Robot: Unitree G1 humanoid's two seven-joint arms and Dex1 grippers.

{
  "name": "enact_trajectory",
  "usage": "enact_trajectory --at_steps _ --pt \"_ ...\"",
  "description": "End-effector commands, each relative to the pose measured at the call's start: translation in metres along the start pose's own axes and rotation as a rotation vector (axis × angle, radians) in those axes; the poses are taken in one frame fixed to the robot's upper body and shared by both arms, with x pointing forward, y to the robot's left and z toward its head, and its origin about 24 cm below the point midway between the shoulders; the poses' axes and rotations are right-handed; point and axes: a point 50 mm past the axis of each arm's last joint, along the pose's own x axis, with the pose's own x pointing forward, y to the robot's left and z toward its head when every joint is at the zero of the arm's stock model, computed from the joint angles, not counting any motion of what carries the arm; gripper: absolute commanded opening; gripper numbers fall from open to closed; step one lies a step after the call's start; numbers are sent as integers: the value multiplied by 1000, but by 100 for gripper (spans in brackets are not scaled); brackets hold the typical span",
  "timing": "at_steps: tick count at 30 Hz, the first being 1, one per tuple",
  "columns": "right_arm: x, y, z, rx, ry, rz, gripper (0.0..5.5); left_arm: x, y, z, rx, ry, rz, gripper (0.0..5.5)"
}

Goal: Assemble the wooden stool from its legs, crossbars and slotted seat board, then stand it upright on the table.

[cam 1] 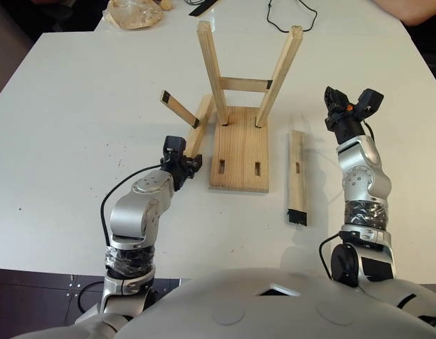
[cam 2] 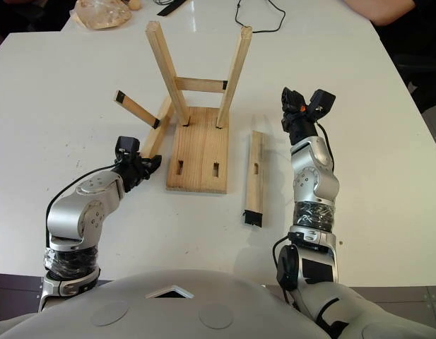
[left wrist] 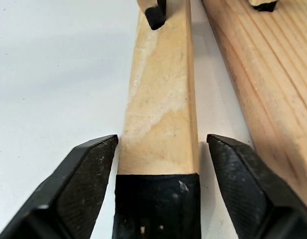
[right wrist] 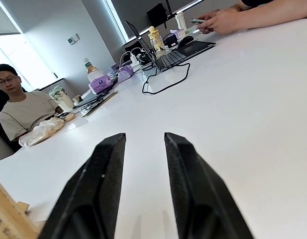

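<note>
Jaws of the left gripper (left wrist: 162, 142) stand apart on both sides of the black-capped end of a leg (left wrist: 160, 94), not closed on it. This leg lies on the tabletop (cam 1: 76, 106) just beside the flat seat board (cam 1: 239, 152). Two other legs (cam 1: 212, 70), joined by a crossbar (cam 1: 242, 84), stand in the board's far slots. Jaws of the right gripper (cam 1: 352, 99) are also released, above the tabletop, apart from a fourth leg (cam 1: 296, 173) lying loose.

pale straight-grained wooden seat board (cam 1: 239, 152), light wooden loose leg (cam 1: 296, 152) with black tip, white table (cam 1: 76, 106)
</note>
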Motion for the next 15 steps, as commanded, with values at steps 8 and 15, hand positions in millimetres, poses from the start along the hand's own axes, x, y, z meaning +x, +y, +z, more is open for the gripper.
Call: enact_trajectory --at_steps 8,15 --pt "-4 -4 -4 -11 12 -15 144 3 1 -25 64 142 -5 297" --pt "-4 -6 -8 -22 20 -28 144 9 2 -27 42 134 -86 200"
